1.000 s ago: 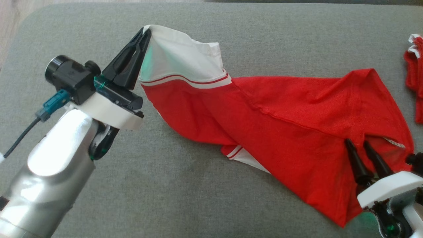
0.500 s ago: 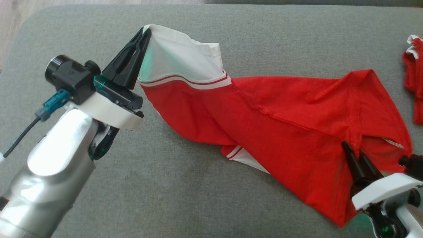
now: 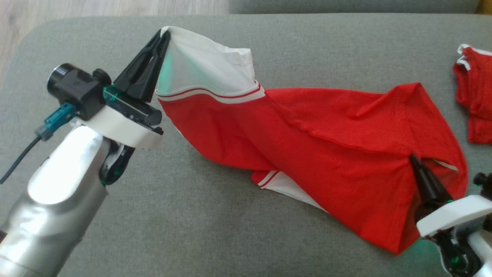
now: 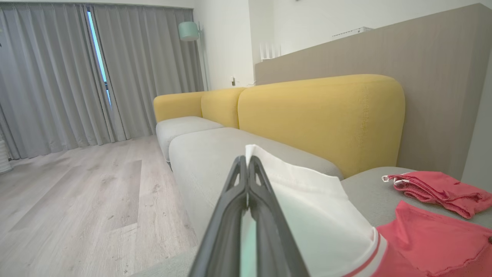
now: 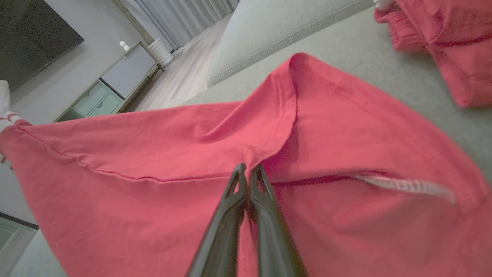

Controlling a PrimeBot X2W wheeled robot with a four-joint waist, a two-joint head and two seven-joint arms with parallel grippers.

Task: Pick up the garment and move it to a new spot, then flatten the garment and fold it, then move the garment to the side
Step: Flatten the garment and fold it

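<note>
The left gripper [image 3: 164,34] has its two dark fingers pressed together on the edge of the white sleeve [image 3: 203,65] of the garment [image 3: 326,146], holding that end raised above the grey cushion [image 3: 192,215]. In the left wrist view, the left gripper [image 4: 246,161] shows its tips meeting with white cloth caught between them, and the sleeve [image 4: 307,200] falls away to the right.

The right gripper [image 3: 414,158] is also closed, pinching a small ridge of red fabric. In the right wrist view, the right gripper [image 5: 248,168] nips a fold just beside a slit-like opening edged with a white tape [image 5: 403,186].

The garment is a red shirt stretched between the two grips. Its long axis runs diagonally across the head view, from the far upper left to the near lower right. The white sleeve end points to the upper left and is bordered by thin red and white stripes. The broad red body widens towards the lower right, where its lowest corner rests on the cushion. A second white, striped cuff [image 3: 276,181] shows from under the lower edge, near the middle.

Well apart at the right edge, a second red garment [image 3: 474,96] lies bunched on the cushion. The left wrist view also takes in a yellow backrest [image 4: 319,115], a wooden floor [image 4: 77,200] and grey curtains [image 4: 50,77].
</note>
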